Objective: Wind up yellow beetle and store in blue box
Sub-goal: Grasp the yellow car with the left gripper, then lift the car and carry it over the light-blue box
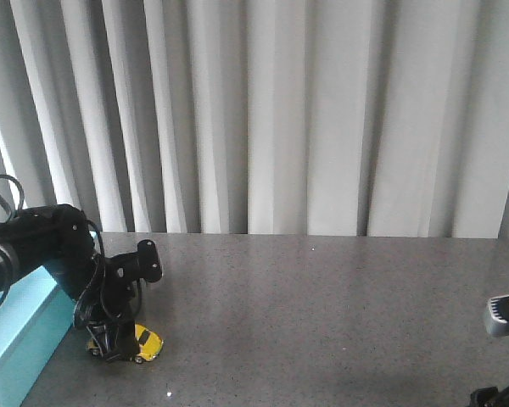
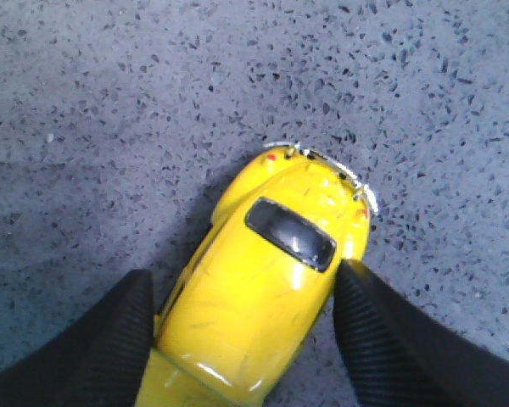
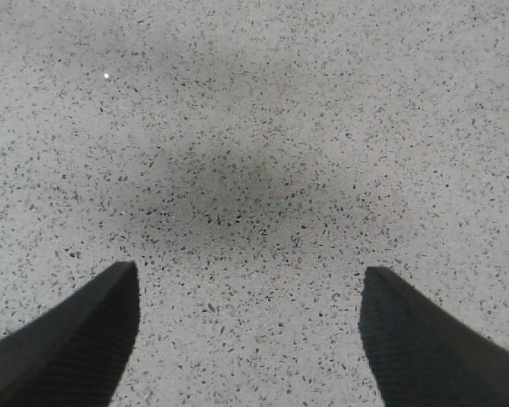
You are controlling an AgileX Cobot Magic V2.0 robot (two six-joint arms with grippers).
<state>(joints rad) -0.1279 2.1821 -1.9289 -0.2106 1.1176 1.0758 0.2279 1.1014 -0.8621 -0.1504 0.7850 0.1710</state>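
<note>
Bare table spreads right and far; at the left, the blue box and yellow beetle block passage.

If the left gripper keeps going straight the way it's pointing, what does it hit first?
The yellow beetle: the left gripper points down with the car between its fingers, which already look to touch its sides. Beneath it is only the table.

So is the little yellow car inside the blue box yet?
Not yet. The yellow beetle sits on the grey table, beside the blue box, with the left gripper around it.
</note>
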